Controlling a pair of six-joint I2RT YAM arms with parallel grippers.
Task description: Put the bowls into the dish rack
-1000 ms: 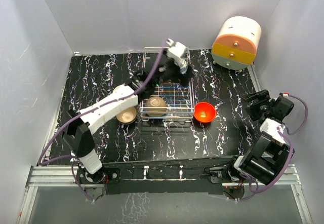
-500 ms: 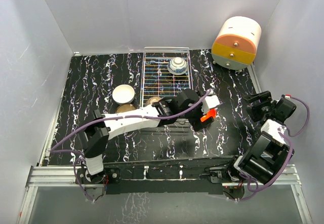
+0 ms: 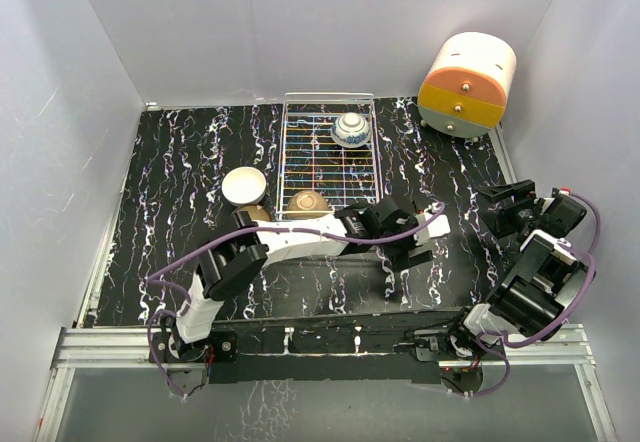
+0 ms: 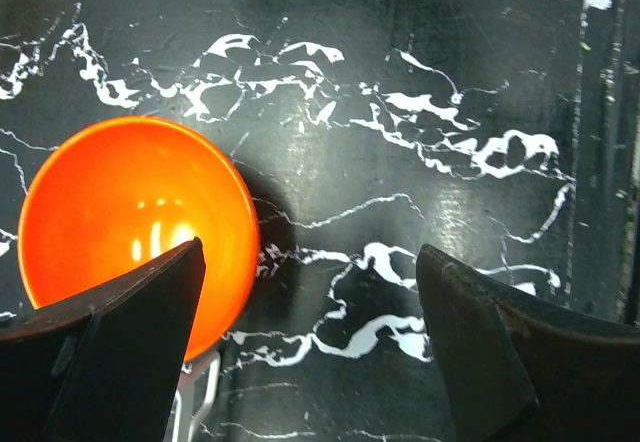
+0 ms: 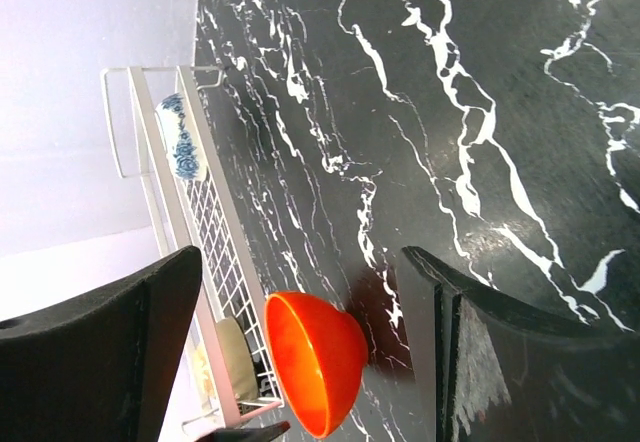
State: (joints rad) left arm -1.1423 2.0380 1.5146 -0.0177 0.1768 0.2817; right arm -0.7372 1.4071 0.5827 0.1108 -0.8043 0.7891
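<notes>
The red-orange bowl stands on the black marble table, just right of the dish rack's near corner; it also shows in the right wrist view. In the top view it is hidden under my left gripper. That gripper is open, its left finger over the bowl's near rim and its right finger over bare table. The wire dish rack holds a white bowl with blue pattern at the far right and a tan bowl at the near edge. My right gripper is open and empty at the right.
A white bowl sits on the table left of the rack, with another tan-looking bowl partly hidden just near it. A cream-and-orange cylindrical box stands at the back right. Grey walls enclose the table.
My left arm left the blue-patterned bowl in the rack's far right corner, then swung near and right. Its open gripper now hovers over the red-orange bowl. The right arm barely moved.
</notes>
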